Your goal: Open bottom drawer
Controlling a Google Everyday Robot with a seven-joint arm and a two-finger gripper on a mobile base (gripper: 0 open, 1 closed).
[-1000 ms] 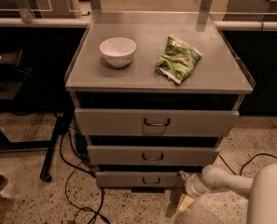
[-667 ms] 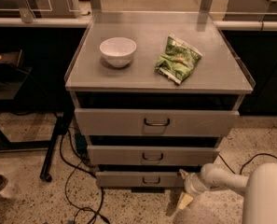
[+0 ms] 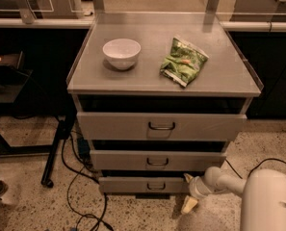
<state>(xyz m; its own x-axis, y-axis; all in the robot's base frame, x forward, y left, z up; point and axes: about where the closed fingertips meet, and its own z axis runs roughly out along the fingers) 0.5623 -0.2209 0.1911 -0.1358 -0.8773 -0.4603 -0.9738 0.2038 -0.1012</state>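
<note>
The bottom drawer (image 3: 128, 184) is the lowest and narrowest of three grey fronts on the cart, with a small dark loop handle (image 3: 156, 186) at its centre. It juts out only slightly, less than the two drawers above. My gripper (image 3: 188, 191) is low at the drawer's right end, to the right of the handle. It is open, with one cream fingertip (image 3: 187, 178) by the drawer's upper right corner and the other (image 3: 189, 205) down near the floor. It holds nothing.
The middle drawer (image 3: 157, 160) and the top drawer (image 3: 159, 125) stand partly pulled out. A white bowl (image 3: 121, 53) and a green snack bag (image 3: 183, 60) lie on the cart top (image 3: 147, 78). Black cables (image 3: 80, 182) and a dark stand leg (image 3: 56, 143) cross the speckled floor at left.
My arm has shifted slightly left and the gripper has edged a little downward beside the bottom drawer's right end. The drawers have not moved.
</note>
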